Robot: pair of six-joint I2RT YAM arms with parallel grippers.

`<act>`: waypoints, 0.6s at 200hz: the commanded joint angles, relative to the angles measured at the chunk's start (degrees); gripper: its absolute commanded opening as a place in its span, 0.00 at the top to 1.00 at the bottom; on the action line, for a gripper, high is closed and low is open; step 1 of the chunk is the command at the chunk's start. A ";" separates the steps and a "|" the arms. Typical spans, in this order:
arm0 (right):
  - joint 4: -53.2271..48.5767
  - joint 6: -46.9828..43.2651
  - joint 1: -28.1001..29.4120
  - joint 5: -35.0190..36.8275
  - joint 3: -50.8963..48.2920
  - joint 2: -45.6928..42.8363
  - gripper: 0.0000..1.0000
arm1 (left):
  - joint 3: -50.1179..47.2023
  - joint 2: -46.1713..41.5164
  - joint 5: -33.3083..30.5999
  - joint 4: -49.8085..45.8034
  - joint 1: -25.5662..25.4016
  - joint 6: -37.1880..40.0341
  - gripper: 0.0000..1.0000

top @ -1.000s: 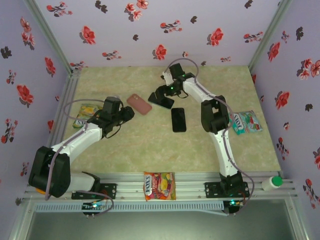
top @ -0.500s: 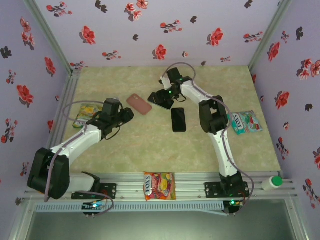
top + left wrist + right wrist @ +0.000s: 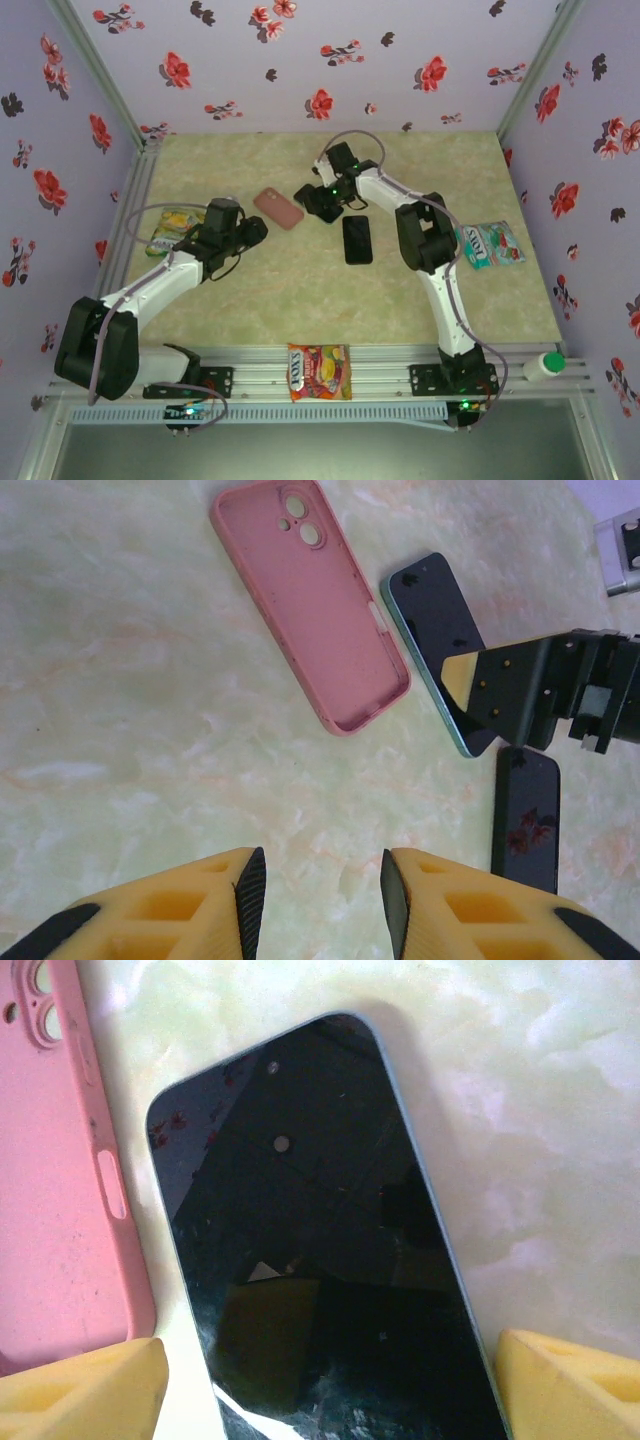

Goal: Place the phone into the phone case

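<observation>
Phone [image 3: 320, 1260], glossy black glass with rounded corners and a thin teal edge, is lying flat on the marbled table [image 3: 120, 730], just beside the matte pink phone case [image 3: 310, 605], cavity up. Right gripper [image 3: 325, 1390] is straddling it, jaws wide, ribbed yellow fingers [image 3: 85, 1390] flanking its sides; contact unclear, possibly none. Left gripper [image 3: 322, 890] is hovering partly open, gripping nothing.

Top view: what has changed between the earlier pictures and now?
The right gripper shifted slightly down, its open jaws straddling the teal-edged phone. Nothing was taken hold of or let go. The left gripper, the pink case and the other dark phone stayed where they were.
</observation>
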 commanded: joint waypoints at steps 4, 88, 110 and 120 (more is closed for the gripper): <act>-5.14 -0.87 3.10 1.83 -1.57 -1.22 0.13 | -1.03 -2.20 -0.97 0.91 0.52 -0.99 0.60; -5.84 -3.86 4.55 6.88 -1.75 -0.65 0.06 | -1.87 -3.21 -0.99 1.00 0.51 -1.13 0.60; -6.09 -4.82 4.78 9.09 -1.20 -0.10 0.07 | -1.91 -3.45 -1.04 0.91 0.56 -1.12 0.60; -6.20 -5.21 4.75 9.97 -0.93 0.10 0.08 | -1.91 -3.46 -1.04 0.92 0.56 -1.13 0.60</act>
